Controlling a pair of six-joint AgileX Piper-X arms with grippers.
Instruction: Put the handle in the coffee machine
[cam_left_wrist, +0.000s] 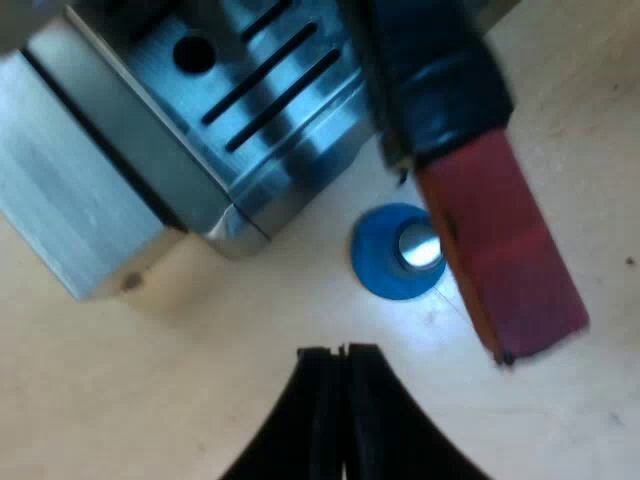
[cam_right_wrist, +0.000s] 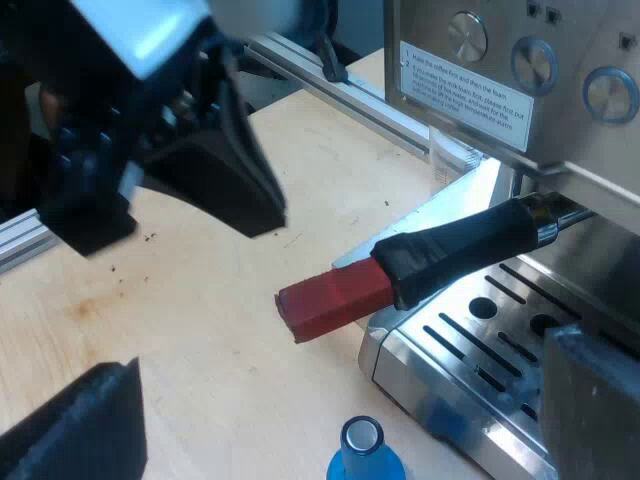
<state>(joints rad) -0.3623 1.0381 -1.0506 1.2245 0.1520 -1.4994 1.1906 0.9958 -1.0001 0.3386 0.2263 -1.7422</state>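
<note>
**Left pincer (cam_left_wrist: 343, 352) pressed together, right pincer (cam_right_wrist: 345, 355) spread, handle at the machine**

Left pincer: the two black fingers (cam_left_wrist: 375, 400) lie flat against each other with only a thin seam between them, and they pinch nothing. It hangs above the pale desk (cam_left_wrist: 150, 400), just short of the blue tamper (cam_left_wrist: 398, 252), which stands upright on the desk beside the handle's red end (cam_left_wrist: 500, 260). Seen from the right wrist, this same pincer (cam_right_wrist: 250, 200) hovers over the desk near the red end (cam_right_wrist: 335, 298), apart from it.

Right pincer: its fingers (cam_right_wrist: 85, 425) stand wide apart and hold nothing; the blue tamper (cam_right_wrist: 362, 452) sits on the desk (cam_right_wrist: 200, 340) below the gap between them.

The handle (cam_right_wrist: 465, 245) reaches out from the front of the espresso machine (cam_right_wrist: 560, 90), under the panel of dials. Its dark grip crosses the slotted drip tray (cam_right_wrist: 480, 335) and its red end juts past the tray's corner over the desk (the metal head is hidden under the machine, so whether it is locked cannot be told). Neither pincer touches it.
</note>
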